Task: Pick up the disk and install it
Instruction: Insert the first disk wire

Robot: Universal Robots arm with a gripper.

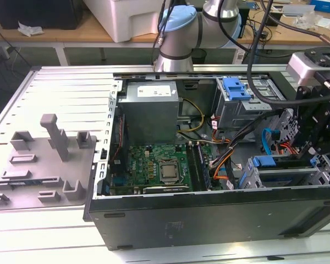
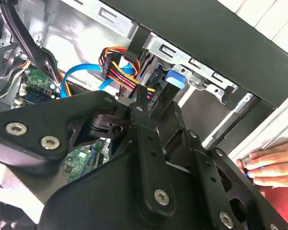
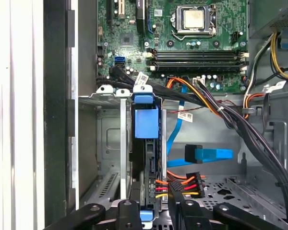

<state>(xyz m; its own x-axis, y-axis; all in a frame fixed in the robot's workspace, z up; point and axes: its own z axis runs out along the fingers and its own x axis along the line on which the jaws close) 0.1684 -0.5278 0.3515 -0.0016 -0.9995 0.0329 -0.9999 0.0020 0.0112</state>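
One disk (image 3: pixel 145 163), seated on edge in a slot of the grey metal drive cage (image 3: pixel 105 143) inside the open computer case (image 1: pixel 209 220). Its long axis runs from the gripper (image 3: pixel 156 211) towards the motherboard (image 3: pixel 182 43), and a blue tab shows at each end.

One gripper, black linkages, close against the disk's near end in both wrist views (image 2: pixel 156 103). Whether it clamps the disk or stands loose cannot be told.

Exterior view: the gripper (image 1: pixel 319 137) hangs over the case's corner at the exterior view's right, above the disk's blue carrier (image 1: pixel 264 161). This view also shows a power supply (image 1: pixel 151 110), a second cage with a blue bracket (image 1: pixel 235 88), and a grey fixture plate (image 1: pixel 44 165) outside the case at the exterior view's left.

First wrist view: a blue data cable (image 3: pixel 211 154) and an orange-red-yellow power lead (image 3: pixel 182 184) lie just beside the disk.

Second wrist view: the blue tab (image 2: pixel 175 79) sits at the cage mouth, and a person's hand (image 2: pixel 269 167) rests outside the case wall.
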